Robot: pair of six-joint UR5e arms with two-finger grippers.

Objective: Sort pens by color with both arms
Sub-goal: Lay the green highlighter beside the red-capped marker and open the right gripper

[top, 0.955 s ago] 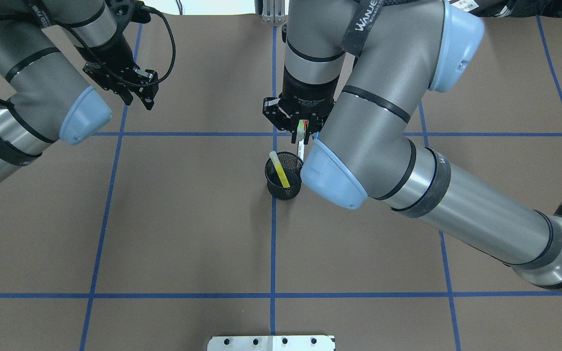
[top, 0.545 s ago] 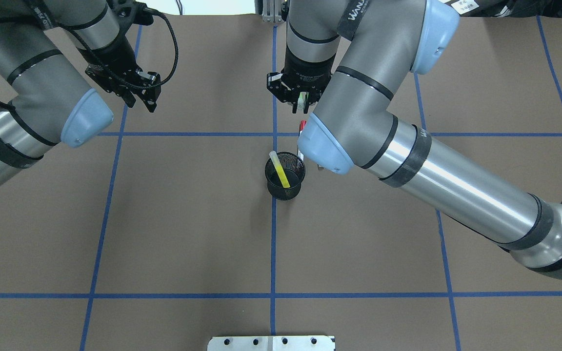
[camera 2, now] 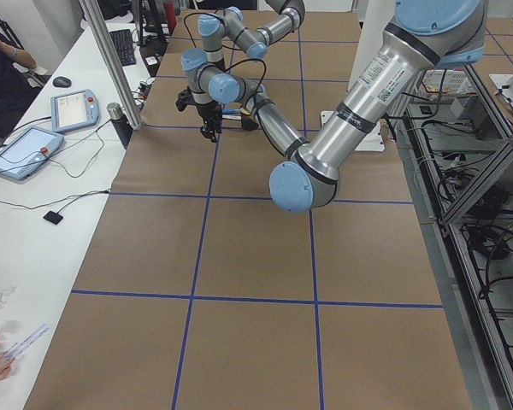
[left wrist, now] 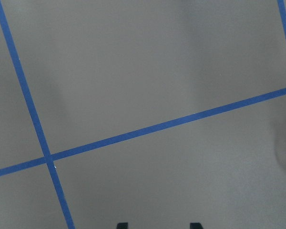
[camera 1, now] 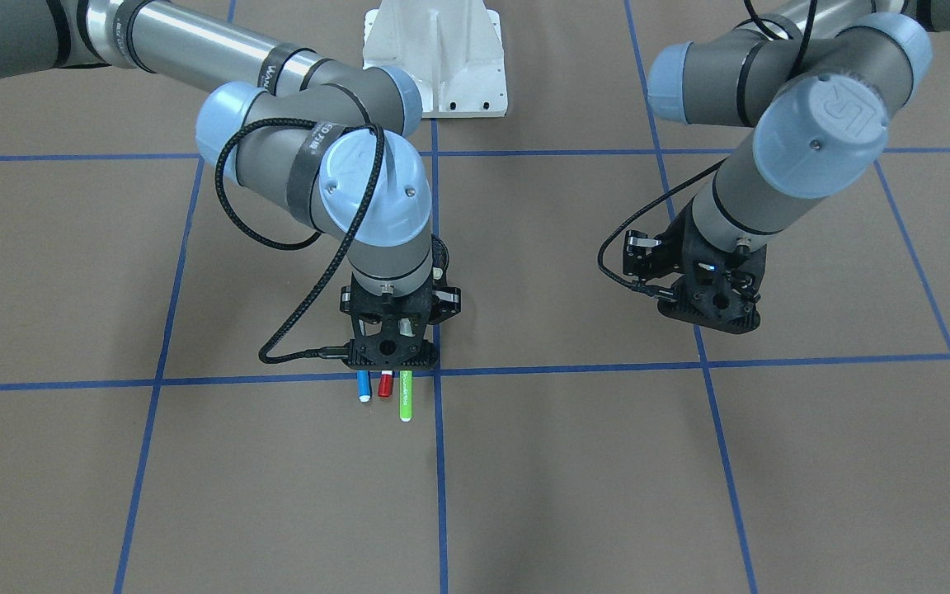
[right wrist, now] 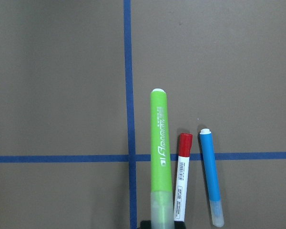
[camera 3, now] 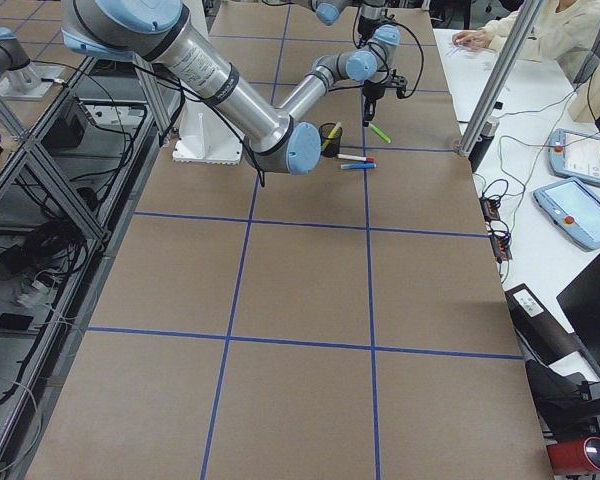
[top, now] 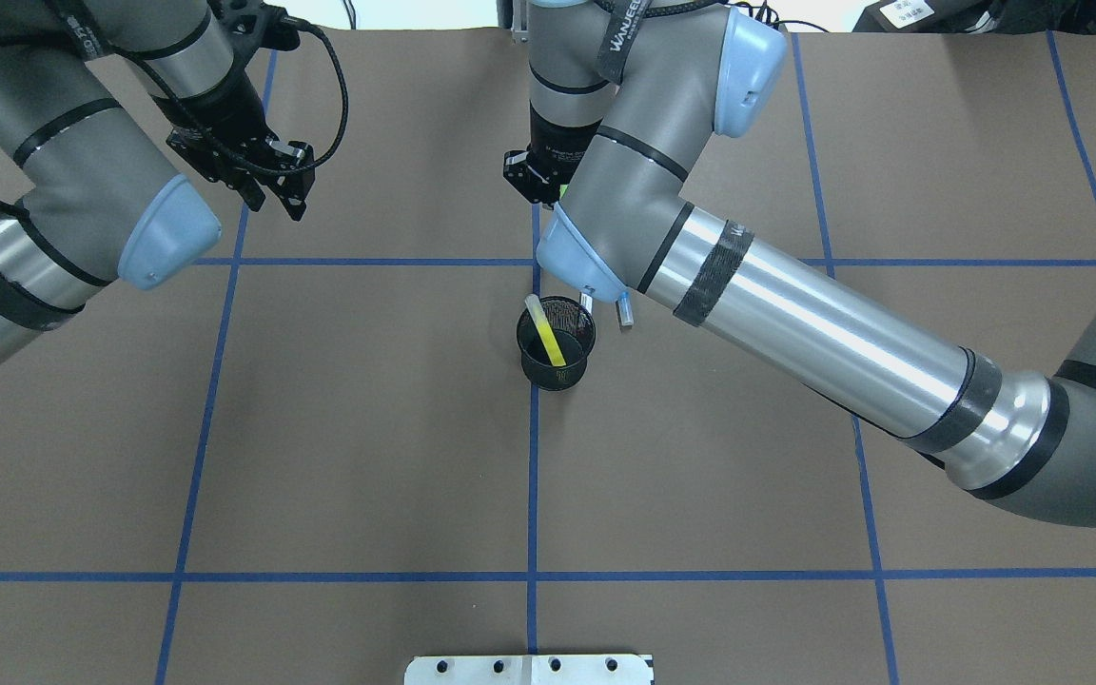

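The lime green pen (right wrist: 158,152) is clamped in my right pincer (camera 1: 390,355), raised over the counter (top: 367,428) just left of the red-capped white pen (right wrist: 183,171) and the blue pen (right wrist: 211,176), which lie side by side beyond the black mesh cup (top: 556,378). The yellow pen (top: 545,335) leans in that cup, so I judge two pens laid out, one in hand and one left to fetch. My left pincer (top: 272,185) hangs open and empty, well off to the left.
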